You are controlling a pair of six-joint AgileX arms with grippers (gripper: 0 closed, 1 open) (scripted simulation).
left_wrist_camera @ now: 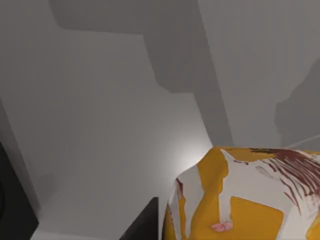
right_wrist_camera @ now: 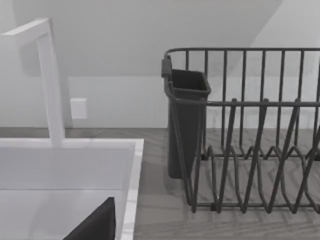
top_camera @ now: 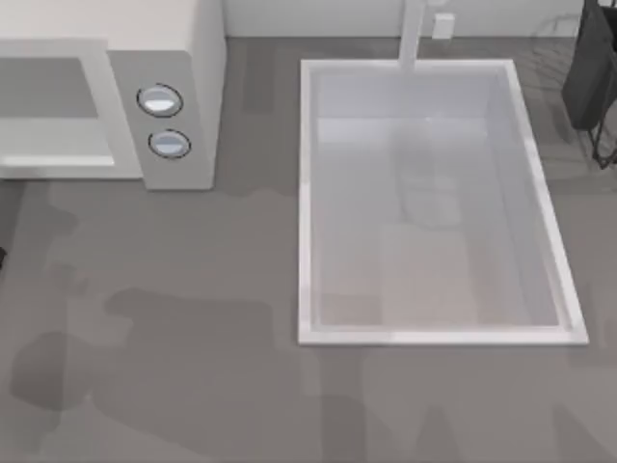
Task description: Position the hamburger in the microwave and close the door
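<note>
**Figure. Task state at the moment shown: hamburger transfer under way, door judged not yet closed.**

In the top view, the microwave (top_camera: 174, 92) is set at the table's far left. Its control panel carries two dials (top_camera: 160, 100), and the white sink (top_camera: 308, 203) is placed to its right. The faucet (top_camera: 415, 39) is seen at the sink's far rim, and the dark dish rack (top_camera: 593, 77) at the far right corner. The microwave's front is read as a plain grey recess with a paler floor inside a white frame. No mesh window is made out there, so the door is judged to be open, though its exact position cannot be told.

In the left wrist view, the hamburger (left_wrist_camera: 240, 200) is seen very close to the camera as a rounded yellow-and-white form with brown-red streaks. A dark part of the left gripper (left_wrist_camera: 142, 222) lies just beside it. The flat grey countertop, with darker shadows across it, surrounds it. Whether the left gripper is closed on the hamburger or clear of it cannot be told.

In the right wrist view, a dark part of the right gripper (right_wrist_camera: 97, 225) is seen over the sink, facing the dish rack and its dark cup. This arm is taken to be idle, and its open or closed state cannot be told.

Progress, as judged: the hamburger is at the left gripper, but its placement in the microwave is unconfirmed. Release, withdrawal of the arm and closing of the door remain to be done.
</note>
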